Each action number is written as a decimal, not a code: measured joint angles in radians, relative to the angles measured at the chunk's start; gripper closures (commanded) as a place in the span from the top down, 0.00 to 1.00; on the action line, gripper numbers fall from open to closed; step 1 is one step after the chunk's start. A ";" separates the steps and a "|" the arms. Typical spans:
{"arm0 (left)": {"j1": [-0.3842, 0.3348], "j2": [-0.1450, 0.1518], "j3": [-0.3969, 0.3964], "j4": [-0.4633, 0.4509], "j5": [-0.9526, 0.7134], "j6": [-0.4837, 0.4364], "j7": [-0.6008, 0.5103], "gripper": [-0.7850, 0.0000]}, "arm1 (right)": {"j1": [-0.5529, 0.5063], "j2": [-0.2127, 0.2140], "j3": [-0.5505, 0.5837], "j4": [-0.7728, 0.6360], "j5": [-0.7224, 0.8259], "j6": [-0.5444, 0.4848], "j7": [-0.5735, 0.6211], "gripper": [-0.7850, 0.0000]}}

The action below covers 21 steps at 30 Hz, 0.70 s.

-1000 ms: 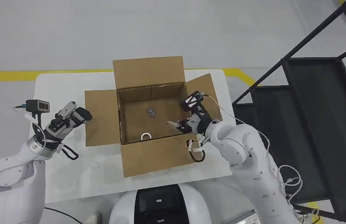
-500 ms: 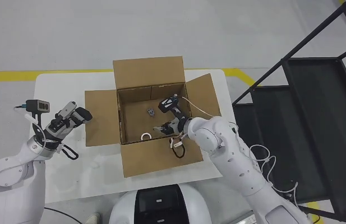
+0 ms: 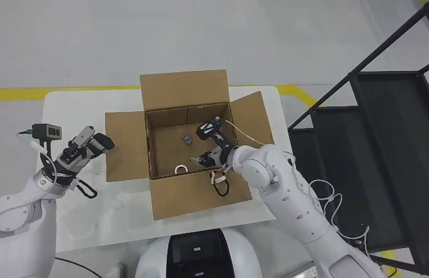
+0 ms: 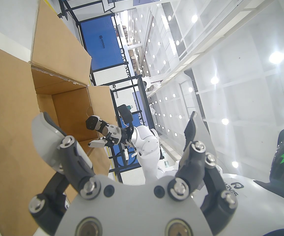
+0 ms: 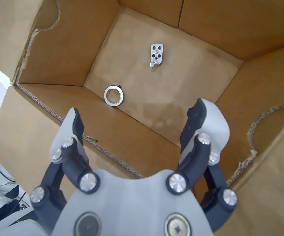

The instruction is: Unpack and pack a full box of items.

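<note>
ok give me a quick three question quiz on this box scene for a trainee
1. True or false: the right gripper is open over the open box.
2. What lies on the box floor? A) a metal ring and a drilled metal plate B) two bottles C) a roll of tape
3. Fill in: the metal ring lies by the box wall ____ the robot.

Key: 1 true; 2 A; 3 nearest.

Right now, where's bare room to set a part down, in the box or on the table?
Box floor is bare along the far wall, beyond the bracket. Table is bare at its far left corner. Crowded: the near wall, where the ring lies and the right gripper hangs.
</note>
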 measured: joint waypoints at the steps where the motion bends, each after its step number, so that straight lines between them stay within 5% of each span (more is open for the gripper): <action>1: 0.000 0.000 0.000 0.000 0.000 0.000 0.000 1.00 | 0.023 -0.003 -0.017 0.012 -0.001 -0.015 0.007 1.00; 5: 0.000 0.000 0.000 0.000 0.000 0.000 0.000 1.00 | 0.175 -0.032 -0.113 0.133 0.007 -0.030 0.035 0.98; 7: 0.000 0.000 0.000 0.000 0.000 0.000 0.000 1.00 | 0.245 -0.048 -0.160 0.206 -0.002 -0.025 0.053 0.55; 10: 0.000 0.000 0.000 0.000 0.000 0.000 0.000 1.00 | 0.348 -0.079 -0.238 0.328 -0.012 -0.005 0.070 0.42; 17: 0.000 0.000 0.000 0.000 0.000 0.000 0.000 1.00 | 0.491 -0.153 -0.382 0.584 -0.010 0.031 0.022 0.27; 21: 0.000 0.000 0.000 0.000 0.000 0.000 0.000 1.00 | 0.531 -0.189 -0.432 0.700 -0.011 0.049 -0.008 0.30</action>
